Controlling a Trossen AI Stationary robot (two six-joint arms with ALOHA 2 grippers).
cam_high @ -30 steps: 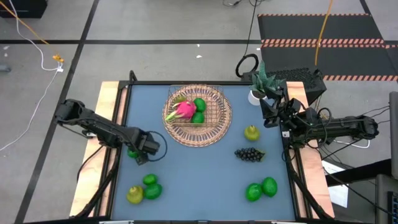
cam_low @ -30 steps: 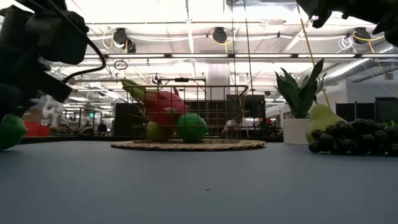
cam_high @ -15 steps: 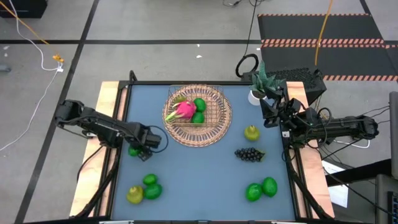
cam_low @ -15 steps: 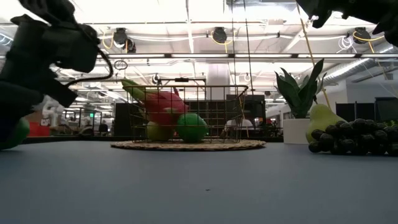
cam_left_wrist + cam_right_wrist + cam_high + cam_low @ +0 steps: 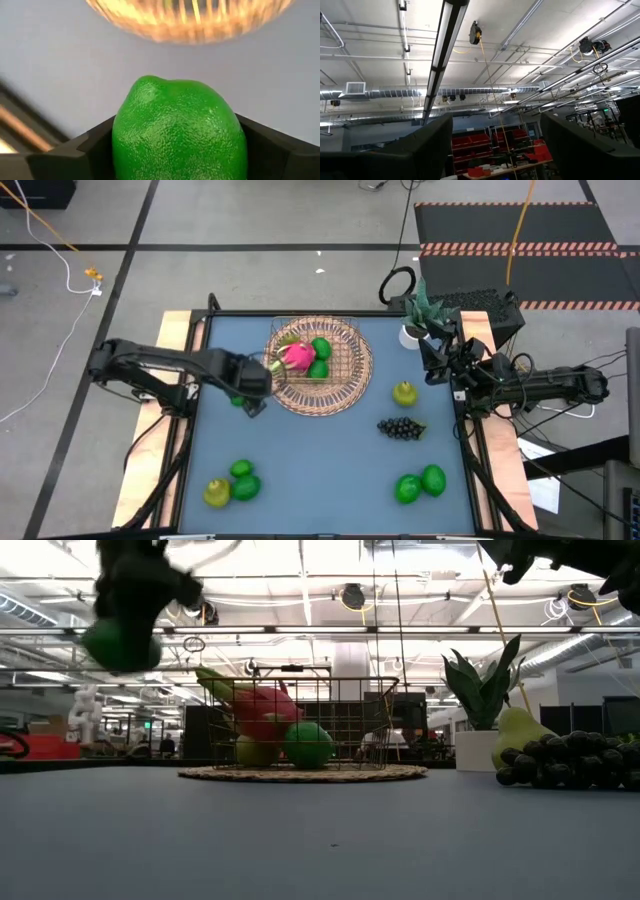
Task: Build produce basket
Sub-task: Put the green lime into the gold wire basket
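The tan wicker basket (image 5: 345, 385) sits at the table's far middle and holds a pink dragon fruit (image 5: 297, 357) and green fruits (image 5: 320, 348). My left gripper (image 5: 246, 392) is just left of the basket, above the table, shut on a round green fruit (image 5: 180, 130), which also shows in the low view (image 5: 120, 645). My right gripper (image 5: 436, 360) waits open at the table's right edge, pointing up at the ceiling (image 5: 496, 120). A pear (image 5: 405, 393), a dark grape bunch (image 5: 400, 428) and two clusters of green fruits (image 5: 420, 483) (image 5: 243, 478) lie on the table. My left gripper pinches the green fruit by its two opposite sides (image 5: 122, 150) between its two fingers (image 5: 75, 157). The fruit fills the gap between them. It is lifted clear of the table.
A white pot with a green plant (image 5: 412, 332) stands at the far right, beside my right arm. A yellow-green pear (image 5: 217, 493) lies with the near-left green fruits. The blue table (image 5: 320, 470) is bare between the two near clusters.
My left gripper has risen from the table's left side with the green fruit and gone toward the far edge and the basket. The fruit, on or near the table a second ago, now hangs well above it.
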